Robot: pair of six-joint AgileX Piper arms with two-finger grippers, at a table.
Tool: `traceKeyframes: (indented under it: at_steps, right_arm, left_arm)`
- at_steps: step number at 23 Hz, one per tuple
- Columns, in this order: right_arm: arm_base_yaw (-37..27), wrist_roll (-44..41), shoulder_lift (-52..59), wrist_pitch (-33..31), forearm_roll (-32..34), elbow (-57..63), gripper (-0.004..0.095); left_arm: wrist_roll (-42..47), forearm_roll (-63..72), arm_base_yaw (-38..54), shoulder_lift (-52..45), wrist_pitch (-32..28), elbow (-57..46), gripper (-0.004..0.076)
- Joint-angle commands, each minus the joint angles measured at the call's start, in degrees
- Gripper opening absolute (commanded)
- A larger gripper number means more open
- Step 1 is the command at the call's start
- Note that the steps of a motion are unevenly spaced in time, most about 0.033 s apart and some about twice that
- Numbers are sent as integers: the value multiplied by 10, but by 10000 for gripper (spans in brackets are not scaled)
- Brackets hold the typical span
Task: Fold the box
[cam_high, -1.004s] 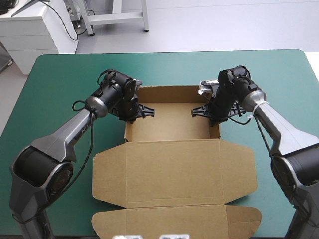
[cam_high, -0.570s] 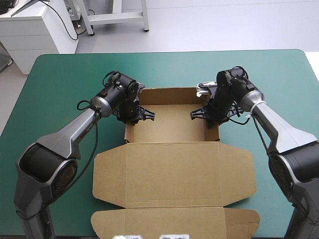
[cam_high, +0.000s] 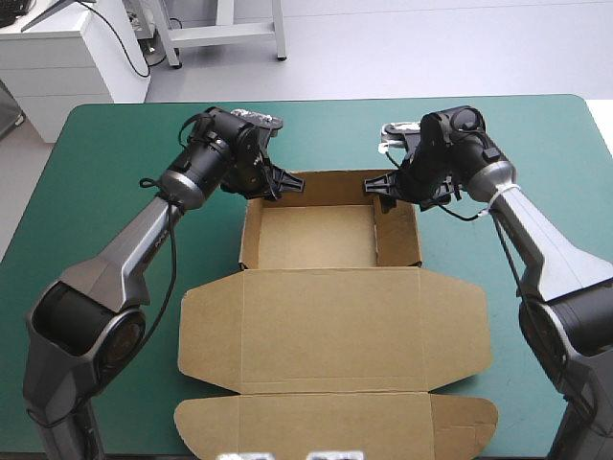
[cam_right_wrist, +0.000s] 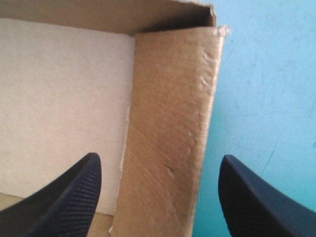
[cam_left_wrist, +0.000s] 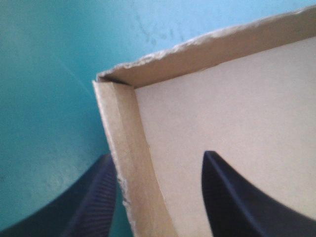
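The brown box (cam_high: 316, 235) stands as an open tray in the middle of the table, its walls raised. Its lid (cam_high: 330, 326) lies flat toward the front edge. My left gripper (cam_high: 281, 184) hovers at the tray's far left corner, and my right gripper (cam_high: 380, 186) at the far right corner. In the left wrist view the gripper (cam_left_wrist: 157, 155) is open and straddles the left side wall (cam_left_wrist: 123, 138), one finger outside and one over the floor. In the right wrist view the gripper (cam_right_wrist: 160, 157) is partly open astride the right side wall (cam_right_wrist: 173, 98), touching nothing.
The lid's front flap (cam_high: 335, 422) reaches close to the table's front edge. Bare teal-green cover (cam_high: 115, 172) lies left, right and beyond the box.
Both grippers have gone from shut to open. They have drawn back from the middle of the side walls to the tray's far corners. The walls stay upright.
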State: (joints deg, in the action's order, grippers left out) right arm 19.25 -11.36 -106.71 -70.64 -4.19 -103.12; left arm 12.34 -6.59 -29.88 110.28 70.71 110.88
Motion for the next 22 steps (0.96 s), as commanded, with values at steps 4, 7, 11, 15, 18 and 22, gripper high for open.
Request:
traceKeyframes:
  at_steps: [4,7,11,15,18,22]
  right_arm:
    - [0,-24,108,-7,49,-28,629]
    - [0,-30,129,-7,49,-28,633]
    - [0,-33,129,-7,38,8,633]
    - [0,-33,129,33,55,67,633]
    - [0,-32,128,90,33,107,633]
    - [0,-26,97,105,16,132,633]
  left_arm:
    - [-79,1,-3,-139,32,26,-8]
    - [-77,-23,-3,-222,32,15,-8]
    - [-79,-34,-3,-354,31,-67,-8]
    - [-79,-34,-3,-443,21,-169,-8]
    - [-75,-34,-3,-524,-29,-262,-8]
    - [-67,-26,-3,-639,-51,-390,-8]
